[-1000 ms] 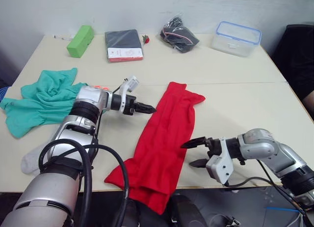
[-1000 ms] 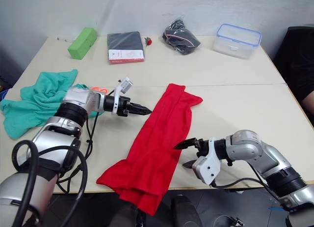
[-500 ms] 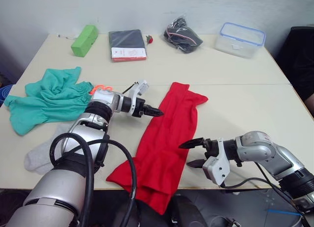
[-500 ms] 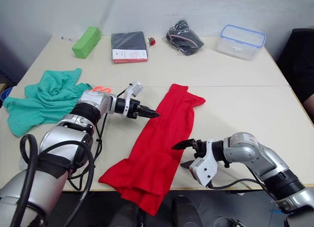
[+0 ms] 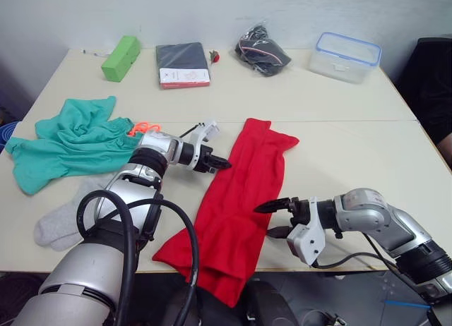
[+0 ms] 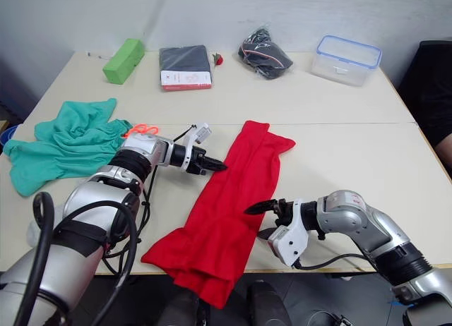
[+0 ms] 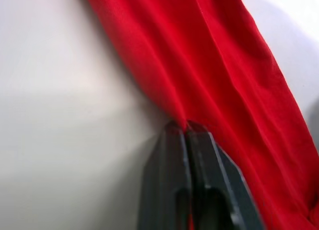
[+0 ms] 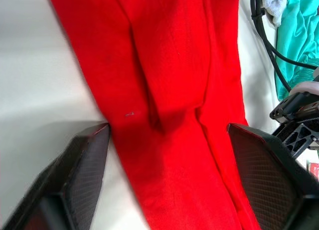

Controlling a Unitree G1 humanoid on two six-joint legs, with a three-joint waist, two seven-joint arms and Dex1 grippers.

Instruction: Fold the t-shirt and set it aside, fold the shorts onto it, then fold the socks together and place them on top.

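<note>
T-shirt: the red t-shirt (image 5: 240,199) lies folded into a long narrow strip, running from mid-table toward the near edge, where its lower end hangs over the edge.
Left claw: the left claw (image 5: 220,163) is at the strip's left edge, about a third of the way down from the far end; its fingers are pressed together, and the left wrist view shows their tips pinching a ridge of the red cloth.
Right claw: the right claw (image 5: 272,219) is at the strip's right edge, nearer the table's front; its fingers stand wide apart, one above the other, with the red cloth between them in the right wrist view, not clamped.
Shorts: the teal shorts (image 5: 67,139) lie crumpled at the table's left side, with the orange drawstring (image 5: 143,128) showing at their right edge.
Socks: a light grey sock (image 5: 63,216) lies near the front left edge, just below the shorts.
Table: the pale table (image 5: 339,149) bears everything.
Far edge: a green block (image 5: 119,58), a dark flat package (image 5: 182,65), a black bundle (image 5: 261,51) in clear wrap and a clear lidded box (image 5: 345,56) stand in a row along the far side, well apart from the garments.
</note>
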